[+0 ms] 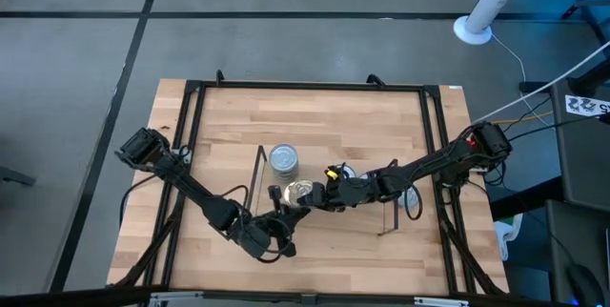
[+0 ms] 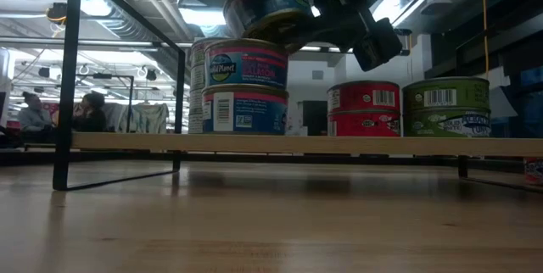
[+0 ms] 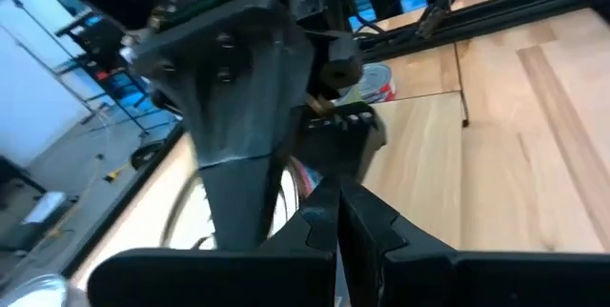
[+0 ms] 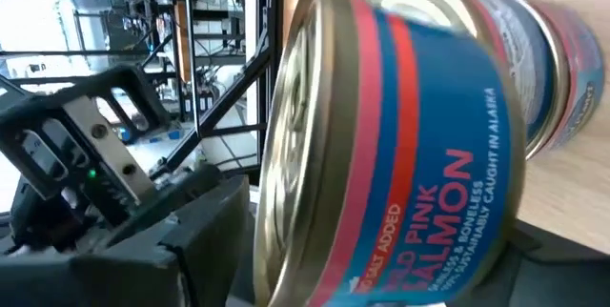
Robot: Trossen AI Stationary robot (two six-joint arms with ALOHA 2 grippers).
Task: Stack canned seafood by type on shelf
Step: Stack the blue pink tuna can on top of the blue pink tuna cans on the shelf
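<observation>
Salmon tin [image 4: 400,145], blue with a red band, is held wide in the right gripper [image 1: 307,193], lifted and tilted above the pink-labelled stack [image 2: 244,86] on the shelf [image 2: 305,143]; its far side is hidden by the gripper body in the low view. Red tins [image 2: 363,108] and green tins [image 2: 446,107] are stacked further along the shelf, the lower labels partly cut off. Left gripper [image 3: 338,216] is shut on nothing, moving in the air right beside the right gripper.
</observation>
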